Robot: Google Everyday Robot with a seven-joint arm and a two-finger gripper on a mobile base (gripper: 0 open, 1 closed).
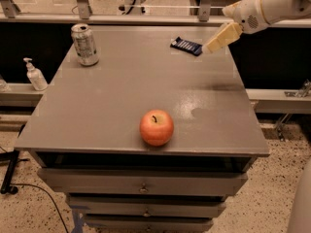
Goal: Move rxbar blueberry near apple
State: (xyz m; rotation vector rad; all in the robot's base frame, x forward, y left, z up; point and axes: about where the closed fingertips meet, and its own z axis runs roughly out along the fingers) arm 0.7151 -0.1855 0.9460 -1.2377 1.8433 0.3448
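Note:
The rxbar blueberry [186,45] is a dark navy wrapper with white lettering, lying flat near the far right of the grey table [121,101]. The apple [156,127] is red-orange and stands upright near the table's front edge, well apart from the bar. My gripper [214,43] hangs from the white arm at the upper right, its cream fingers [222,37] angled down to the left, tip still well above the table, short of the bar's right end. The gripper holds nothing.
A silver drink can [84,44] stands at the far left of the table. A soap dispenser bottle [35,75] stands on a ledge to the left, below table height. Drawers are under the table front. A rail runs behind the table.

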